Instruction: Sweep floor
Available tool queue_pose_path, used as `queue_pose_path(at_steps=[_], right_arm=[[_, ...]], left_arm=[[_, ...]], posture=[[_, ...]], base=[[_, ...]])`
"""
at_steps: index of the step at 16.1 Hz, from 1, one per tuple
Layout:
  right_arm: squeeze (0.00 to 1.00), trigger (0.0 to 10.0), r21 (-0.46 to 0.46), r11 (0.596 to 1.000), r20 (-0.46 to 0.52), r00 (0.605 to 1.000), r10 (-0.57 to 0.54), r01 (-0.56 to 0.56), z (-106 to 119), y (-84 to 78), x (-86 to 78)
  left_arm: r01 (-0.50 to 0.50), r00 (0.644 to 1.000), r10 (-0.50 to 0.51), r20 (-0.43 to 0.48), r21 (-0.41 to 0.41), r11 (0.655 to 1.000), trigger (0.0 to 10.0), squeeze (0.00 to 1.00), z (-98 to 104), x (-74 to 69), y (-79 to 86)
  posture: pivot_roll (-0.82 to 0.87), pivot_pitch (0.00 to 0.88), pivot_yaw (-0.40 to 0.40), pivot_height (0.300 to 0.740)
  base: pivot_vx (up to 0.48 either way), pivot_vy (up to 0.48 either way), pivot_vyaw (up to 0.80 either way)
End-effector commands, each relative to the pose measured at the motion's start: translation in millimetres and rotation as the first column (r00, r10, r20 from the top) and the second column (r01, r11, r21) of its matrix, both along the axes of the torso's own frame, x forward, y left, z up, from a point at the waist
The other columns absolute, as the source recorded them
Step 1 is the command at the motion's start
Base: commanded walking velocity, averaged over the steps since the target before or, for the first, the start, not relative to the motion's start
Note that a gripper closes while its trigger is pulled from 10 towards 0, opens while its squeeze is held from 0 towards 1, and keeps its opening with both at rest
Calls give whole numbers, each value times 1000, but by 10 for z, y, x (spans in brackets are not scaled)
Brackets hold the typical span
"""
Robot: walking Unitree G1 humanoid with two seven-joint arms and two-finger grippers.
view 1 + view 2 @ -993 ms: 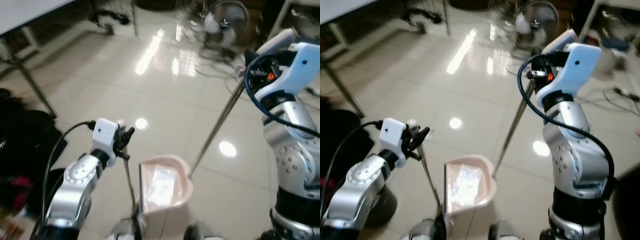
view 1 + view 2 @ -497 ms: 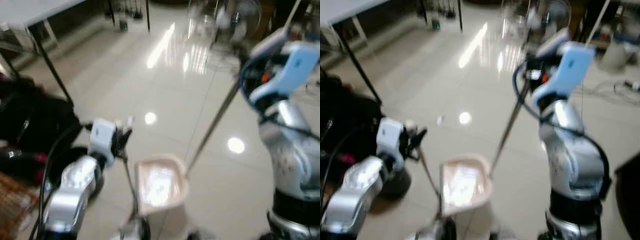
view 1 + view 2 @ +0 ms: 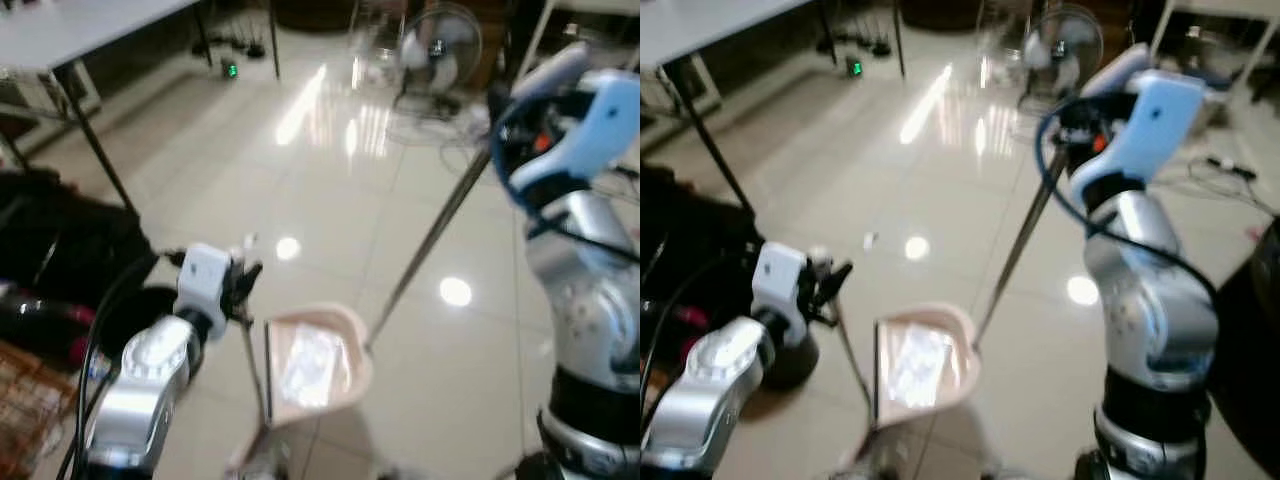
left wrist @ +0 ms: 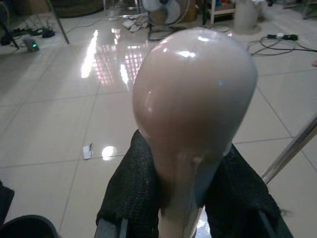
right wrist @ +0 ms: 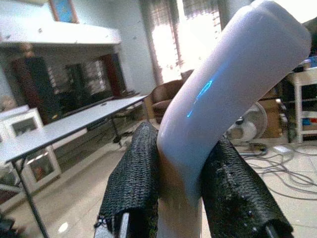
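A pale pink dustpan (image 3: pixel 310 362) with something whitish and shiny inside hangs low in front of me on a thin slanting pole (image 3: pixel 252 360). My left gripper (image 3: pixel 243 283) is shut on the broom's pole just below its rounded pink knob (image 4: pixel 193 94), with the black fingers (image 4: pixel 131 193) on either side. My right gripper (image 3: pixel 515 140) is raised at the right and shut on the dustpan's white grip (image 5: pixel 233 84). The dustpan's metal pole (image 3: pixel 430 240) slants down to its right edge. The broom's head is at the near left of the pan. A small white scrap (image 3: pixel 869 240) lies on the tiles ahead.
A white table (image 3: pixel 90 25) on thin black legs stands at the back left, with a black bag (image 3: pixel 60 260) beside it. A round dark bin (image 3: pixel 790 355) sits under my left arm. A fan (image 3: pixel 440 45) and loose cables (image 3: pixel 430 125) lie at the back right. Glossy tiles stretch ahead.
The whole picture has shifted and blurred, so the camera moved. Both grippers keep their hold, and the dustpan and broom stand as before relative to me.
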State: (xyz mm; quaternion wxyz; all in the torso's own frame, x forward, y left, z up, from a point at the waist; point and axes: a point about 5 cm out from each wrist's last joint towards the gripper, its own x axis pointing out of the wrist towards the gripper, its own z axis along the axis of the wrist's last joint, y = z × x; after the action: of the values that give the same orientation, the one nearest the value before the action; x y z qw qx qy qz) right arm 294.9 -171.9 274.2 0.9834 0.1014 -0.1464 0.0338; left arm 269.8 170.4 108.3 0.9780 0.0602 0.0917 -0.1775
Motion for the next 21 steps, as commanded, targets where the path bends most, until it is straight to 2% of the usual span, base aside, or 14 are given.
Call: queue_pose_path(at_steps=[1,5,14,16,21], right_arm=[[0,10000,0,1000,51,999,9,-9,156,14,-8],[0,10000,-29,999,97,995,33,-30,369,36,28],[0,10000,-31,998,146,987,67,-63,574,67,193],[0,10000,-4,998,154,986,62,-62,578,61,205],[0,10000,-18,997,147,987,71,-69,561,77,240]], left_arm=[[-7,999,6,32,3,1000,10000,0,70,24,28],[-19,999,19,47,-1,1000,10000,0,93,31,65],[-27,999,26,22,37,999,10000,0,53,-55,170],[-26,999,25,23,41,999,10000,0,55,-53,170],[-24,999,23,26,47,999,10000,0,61,-33,162]], posture=[[-129,76,30,740],[-127,72,28,740],[-107,66,25,740],[-106,65,25,740],[-102,63,24,740]], base=[[0,0,0],[169,0,489],[430,0,727],[444,0,0],[445,0,0]])
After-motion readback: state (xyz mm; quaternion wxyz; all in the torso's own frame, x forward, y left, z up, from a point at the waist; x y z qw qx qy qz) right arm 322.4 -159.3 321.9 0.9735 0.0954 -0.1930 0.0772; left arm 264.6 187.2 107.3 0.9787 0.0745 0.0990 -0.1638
